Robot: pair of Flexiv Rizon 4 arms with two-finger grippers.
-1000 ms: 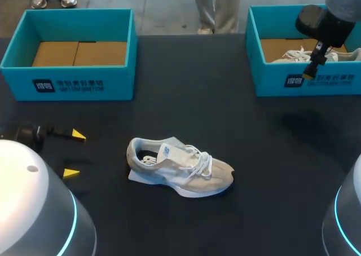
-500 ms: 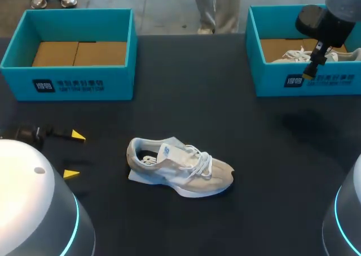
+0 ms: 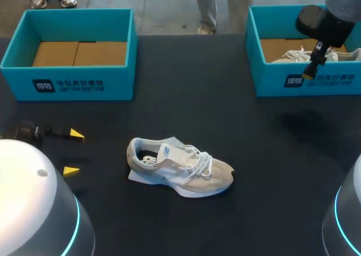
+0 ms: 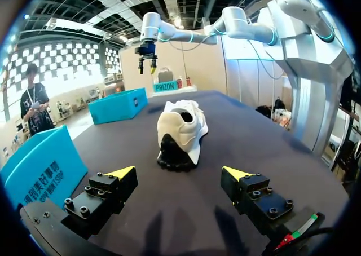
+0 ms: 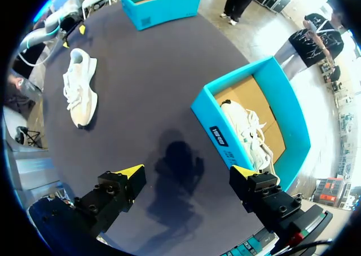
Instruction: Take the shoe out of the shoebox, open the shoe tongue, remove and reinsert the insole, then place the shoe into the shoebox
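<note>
A pale grey sneaker (image 3: 180,168) with white laces lies on its sole on the black table, toe to the right, tongue raised. My left gripper (image 3: 73,153) stands open to the left of its heel, apart from it. In the left wrist view the sneaker (image 4: 180,129) is ahead of the open gripper (image 4: 179,171), heel towards it. My right gripper (image 3: 311,70) hangs open above the front wall of the right teal shoebox (image 3: 316,81). In the right wrist view that shoebox (image 5: 217,135) lies below the gripper (image 5: 188,170), and the sneaker (image 5: 79,92) is far off.
A second white shoe (image 3: 299,56) lies inside the right shoebox, also visible in the right wrist view (image 5: 245,129). The left teal shoebox (image 3: 67,84) at the back left holds only a cardboard floor. Dark tabletop surrounds the sneaker.
My left gripper has shifted very slightly to the left. The sneaker and my right arm have not moved.
</note>
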